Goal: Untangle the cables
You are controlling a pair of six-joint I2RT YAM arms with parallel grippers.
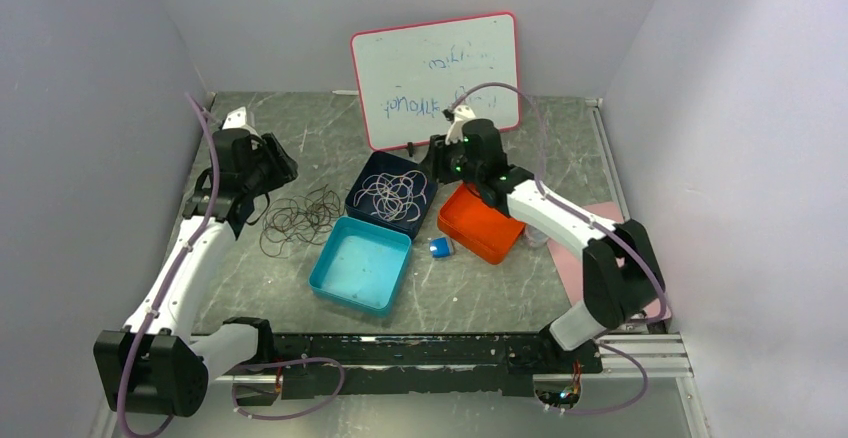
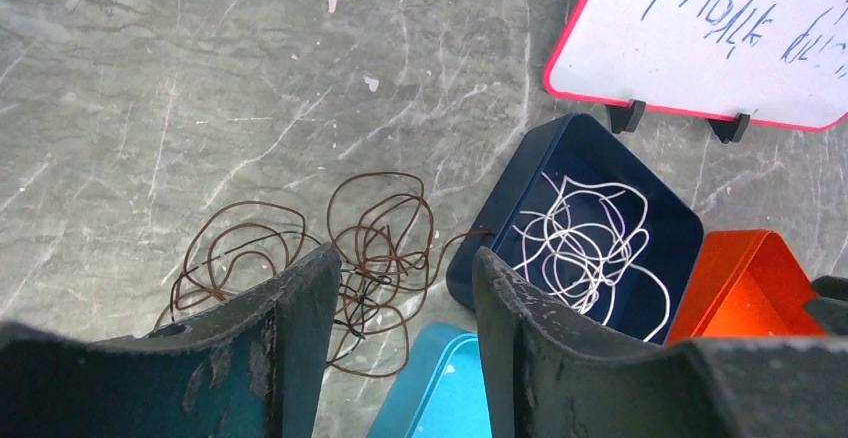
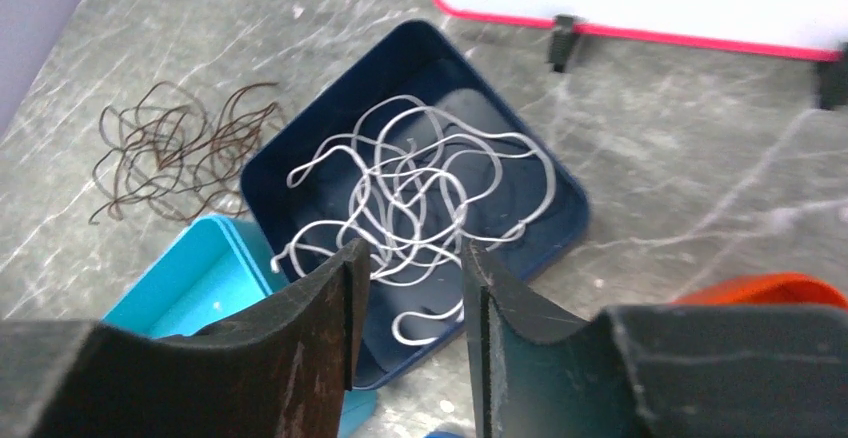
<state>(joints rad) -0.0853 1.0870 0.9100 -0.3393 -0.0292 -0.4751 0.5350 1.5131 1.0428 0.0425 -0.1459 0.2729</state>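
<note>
A tangle of dark brown and black cables [image 1: 298, 218] lies on the grey table left of the trays; it also shows in the left wrist view [image 2: 350, 258] and the right wrist view [image 3: 175, 153]. Whitish cables [image 1: 392, 194] lie curled inside the dark blue tray [image 1: 361, 192], as the left wrist view [image 2: 585, 238] and the right wrist view [image 3: 420, 198] also show. My left gripper [image 1: 268, 173] is open and empty, up above the table left of the dark tangle. My right gripper [image 1: 437, 158] is open and empty above the blue tray's right edge.
A light blue tray [image 1: 362, 266] sits in front of the dark blue one. An orange tray [image 1: 482, 222] stands to the right, with a small blue object [image 1: 440, 248] beside it. A red-framed whiteboard [image 1: 436, 78] stands at the back. A pink sheet [image 1: 600, 248] lies at right.
</note>
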